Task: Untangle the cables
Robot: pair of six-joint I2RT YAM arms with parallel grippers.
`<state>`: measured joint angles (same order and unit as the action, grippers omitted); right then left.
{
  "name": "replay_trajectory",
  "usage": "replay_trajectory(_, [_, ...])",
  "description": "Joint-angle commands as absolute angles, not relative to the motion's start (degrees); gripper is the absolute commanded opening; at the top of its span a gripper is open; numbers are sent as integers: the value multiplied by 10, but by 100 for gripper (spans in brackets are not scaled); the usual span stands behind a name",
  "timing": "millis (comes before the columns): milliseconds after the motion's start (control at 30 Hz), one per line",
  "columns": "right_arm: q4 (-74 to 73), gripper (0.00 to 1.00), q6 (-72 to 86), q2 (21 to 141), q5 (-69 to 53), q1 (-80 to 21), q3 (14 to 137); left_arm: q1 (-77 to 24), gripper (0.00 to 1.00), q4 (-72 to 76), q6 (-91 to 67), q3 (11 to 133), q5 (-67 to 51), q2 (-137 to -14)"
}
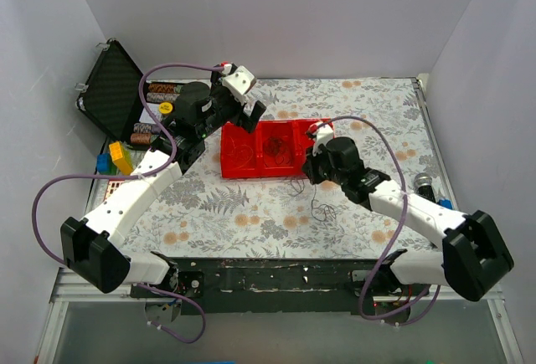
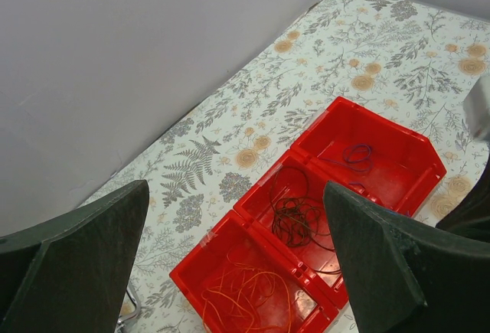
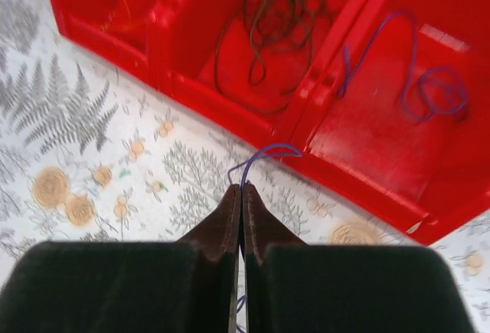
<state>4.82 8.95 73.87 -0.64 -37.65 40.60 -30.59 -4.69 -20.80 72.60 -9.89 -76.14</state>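
Observation:
A red tray (image 1: 243, 161) with three compartments sits mid-table. In the left wrist view it holds orange wires (image 2: 249, 295), brown wires (image 2: 298, 222) and a purple wire (image 2: 356, 155), one colour per compartment. My left gripper (image 2: 237, 272) is open and empty, hovering above the tray's left end (image 1: 251, 113). My right gripper (image 3: 242, 191) is shut on a thin purple wire (image 3: 264, 153) just in front of the tray's near wall (image 3: 230, 111), low over the tablecloth. Brown wires (image 3: 268, 19) and another purple wire (image 3: 436, 92) lie in the tray beyond. A thin dark wire loop (image 1: 321, 207) lies on the table below the right gripper (image 1: 311, 171).
An open black case (image 1: 113, 88) with spools stands at the back left. Yellow (image 1: 121, 157) and blue (image 1: 104, 163) blocks lie beside it. A dark object (image 1: 425, 184) and a blue one (image 1: 444, 203) lie at the right edge. Walls enclose the table.

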Motion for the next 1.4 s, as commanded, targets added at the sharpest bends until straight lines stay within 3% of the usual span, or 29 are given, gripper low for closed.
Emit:
replay_trajectory(0, [45,2,72,674,47,-379,495,-307,98,-42,-207,737,-106,-734])
replay_trajectory(500, [44,1,-14,731,99,-332,722,-306,98,-40,-210,731,-106,-715])
replay_trajectory(967, [171,1,-18,758,147,-317,609,-307,98,-53,-225,737,-129,-719])
replay_trajectory(1367, [198,1,-4,791,158,-294,519,-307,98,-53,-218,733,-125,-719])
